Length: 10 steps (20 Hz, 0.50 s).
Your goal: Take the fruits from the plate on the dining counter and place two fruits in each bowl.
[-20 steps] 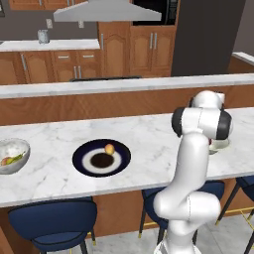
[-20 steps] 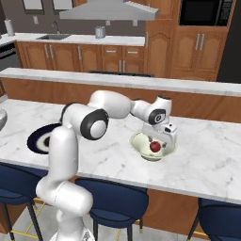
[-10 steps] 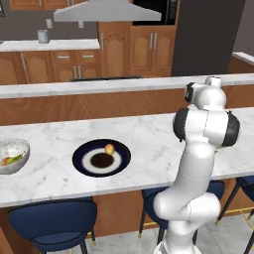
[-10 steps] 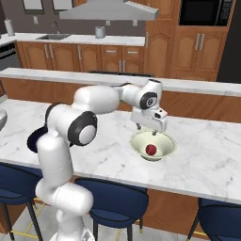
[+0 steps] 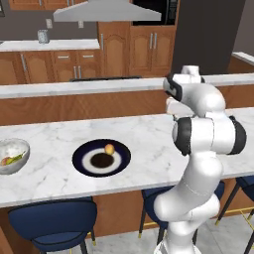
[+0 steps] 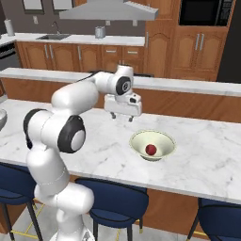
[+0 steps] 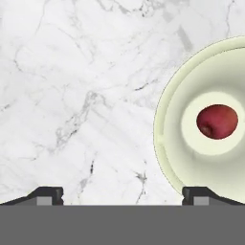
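Change since the earlier frames: the gripper [image 6: 121,116] is lifting off the pale cream-green shallow bowl [image 6: 152,145] and is now travelling back along the long white-grey marbled stone desk [image 6: 103,141], away from the bowl.

Fingers: spread wide and carrying nothing, the tips sitting at the two bottom corners of the hand view, bare marble between them.

Small round red fruit [image 7: 217,121]: lying in the middle of the cream-green bowl, off to one side of the fingers and below them.

Small round orange fruit [image 5: 109,148]: resting on the round flat dark navy plate with white ring and brown centre [image 5: 101,158], well apart from the fingers, further along the desk.

Deep silvery-grey speckled bowl [image 5: 12,156]: beyond the plate, farther still from the fingers, with fruit pieces inside; their number is hard to tell.

Handling note, as a judgement: the orange fruit is looking light, firm and smooth, likely to roll; the fingers should be closing across its widest middle from above, gently.
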Available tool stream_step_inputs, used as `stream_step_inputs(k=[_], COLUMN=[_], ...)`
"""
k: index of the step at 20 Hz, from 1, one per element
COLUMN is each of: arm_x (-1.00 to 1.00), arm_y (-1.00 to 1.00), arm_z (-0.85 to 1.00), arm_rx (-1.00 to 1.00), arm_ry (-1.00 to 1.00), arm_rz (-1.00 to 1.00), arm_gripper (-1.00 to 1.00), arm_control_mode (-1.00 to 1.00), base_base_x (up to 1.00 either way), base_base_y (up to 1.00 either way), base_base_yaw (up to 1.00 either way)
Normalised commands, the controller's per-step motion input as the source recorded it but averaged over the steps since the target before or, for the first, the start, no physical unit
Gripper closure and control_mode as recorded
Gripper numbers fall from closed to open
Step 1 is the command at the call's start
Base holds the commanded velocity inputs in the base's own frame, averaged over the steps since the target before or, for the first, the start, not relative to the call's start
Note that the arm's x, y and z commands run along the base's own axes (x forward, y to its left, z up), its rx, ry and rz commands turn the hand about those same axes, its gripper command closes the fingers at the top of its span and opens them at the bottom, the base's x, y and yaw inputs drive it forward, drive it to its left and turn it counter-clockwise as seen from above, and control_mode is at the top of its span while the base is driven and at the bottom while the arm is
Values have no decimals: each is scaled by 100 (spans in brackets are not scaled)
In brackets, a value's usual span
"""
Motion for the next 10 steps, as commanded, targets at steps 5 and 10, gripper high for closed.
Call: stream_step_inputs(k=[5, 10], arm_x=[-3, -16], arm_y=[100, 100], arm_z=[4, 0], arm_rx=[0, 0], arm_ry=[0, 0], arm_rz=[27, 10], arm_gripper=[-100, -100], arm_control_mode=[-100, -100], base_base_x=[0, 0], base_base_y=[0, 0], base_base_yaw=[0, 0])
